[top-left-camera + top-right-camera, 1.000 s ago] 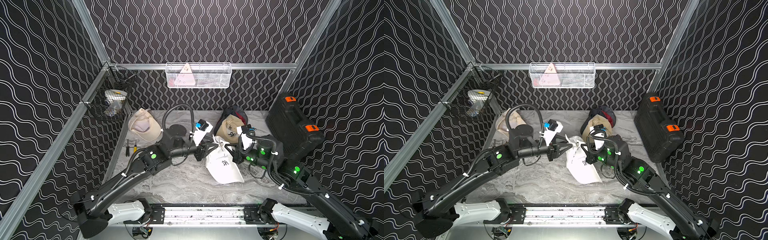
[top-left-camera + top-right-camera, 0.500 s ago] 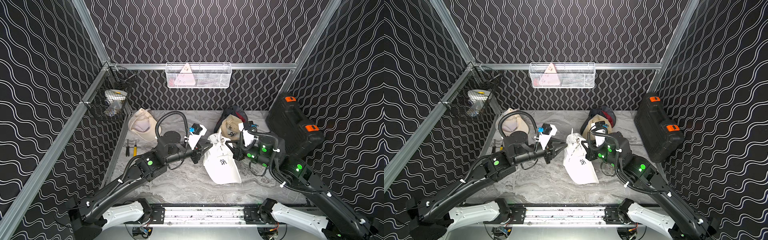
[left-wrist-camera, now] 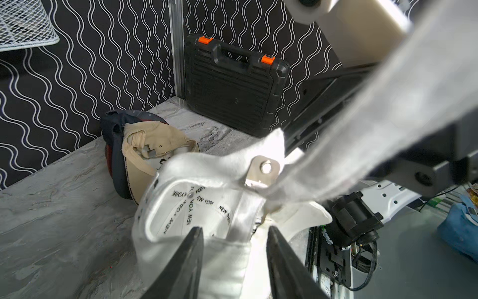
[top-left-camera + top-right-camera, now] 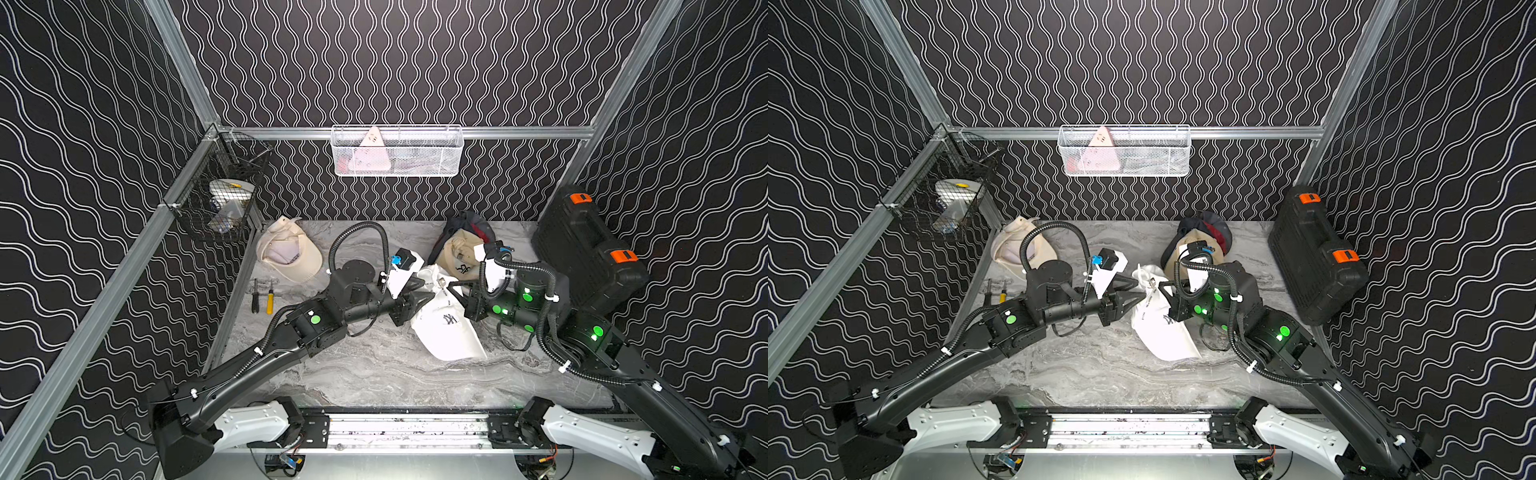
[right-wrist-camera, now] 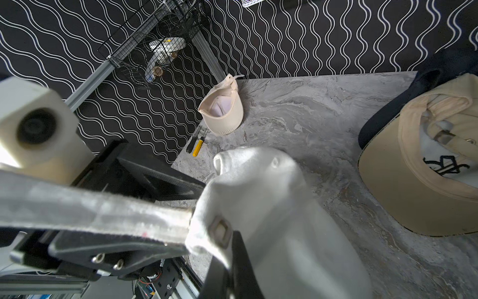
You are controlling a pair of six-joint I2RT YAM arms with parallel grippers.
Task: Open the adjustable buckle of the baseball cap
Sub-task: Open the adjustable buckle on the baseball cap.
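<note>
In both top views a white baseball cap point(image 4: 446, 328) point(image 4: 1163, 328) hangs tilted over the marble table between my two arms. My right gripper point(image 5: 229, 248) is shut on the cap's back edge right beside the metal buckle point(image 5: 219, 230). The white strap point(image 5: 103, 214) runs out of the buckle and lies across my left arm. My left gripper point(image 3: 234, 230) is open, its two black fingers point(image 3: 192, 259) astride the cap's rear rim. The buckle point(image 3: 262, 169) sits just beyond them, and the cap's inside with NEW YORK tape faces this camera.
A beige cap point(image 4: 291, 257) lies at the back left, with two screwdrivers point(image 4: 262, 297) near it. A tan cap on a dark one point(image 4: 461, 253) sits behind the right gripper. A black tool case point(image 4: 582, 249) leans at the right wall. Wire baskets point(image 4: 397, 151) point(image 4: 224, 195) hang on the walls.
The left gripper drew back to the left with its jaws narrower, then came right again to the cap and opened wider. The right gripper kept its grip; the cap swung slightly.
</note>
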